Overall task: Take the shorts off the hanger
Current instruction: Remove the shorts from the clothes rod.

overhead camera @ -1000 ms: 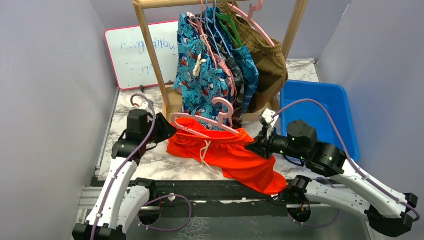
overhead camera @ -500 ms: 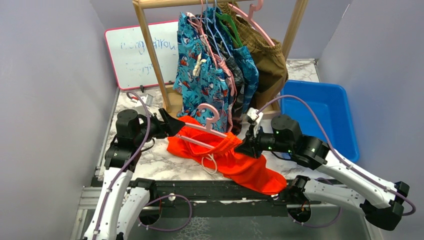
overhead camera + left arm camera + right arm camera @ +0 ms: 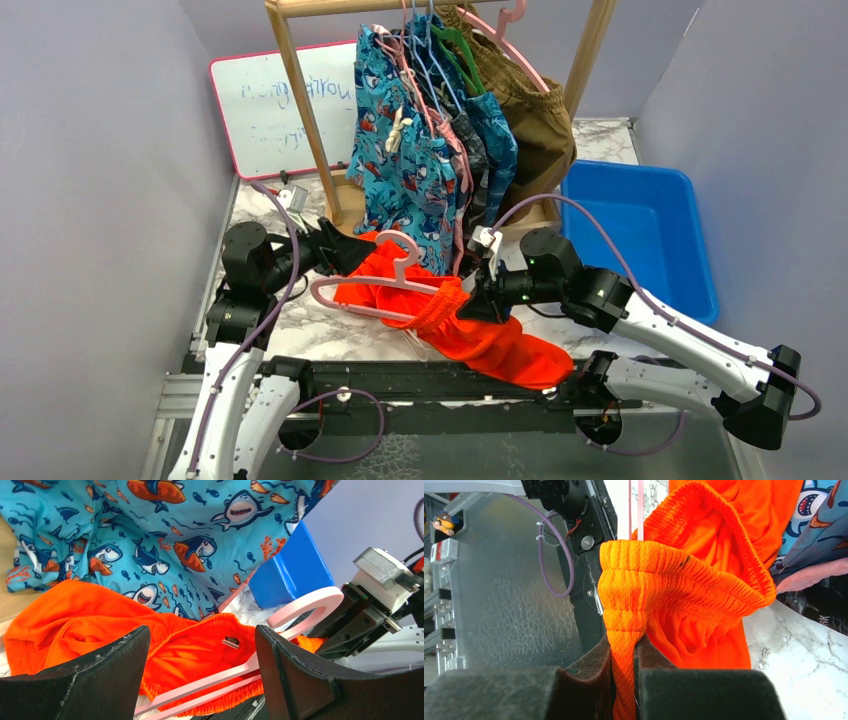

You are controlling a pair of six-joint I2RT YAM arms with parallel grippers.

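From above, the orange shorts [image 3: 480,335] lie bunched on the marble table [image 3: 300,325] in front of the wooden rack [image 3: 300,110]. On the rack hang blue shark-print shorts [image 3: 400,160] and other pairs. A pink hanger [image 3: 365,292] is threaded through the orange waistband, with its left end sticking out toward the left arm. The left gripper [image 3: 352,252] sits at the shorts' left edge. The right gripper [image 3: 468,305] is at the gathered waistband. A blue bin [image 3: 640,230] stands at the right.

In the left wrist view, the left gripper [image 3: 200,630] has its 2 fingers spread wide with nothing held. The orange shorts [image 3: 100,615] and the hanger show between them, under the shark print.

In the right wrist view, the right gripper [image 3: 624,647] has its 2 pads pressed together on a fold of the orange waistband. The fold rises from the pads in a ribbed bunch. The hanger's thin bars run up behind it.
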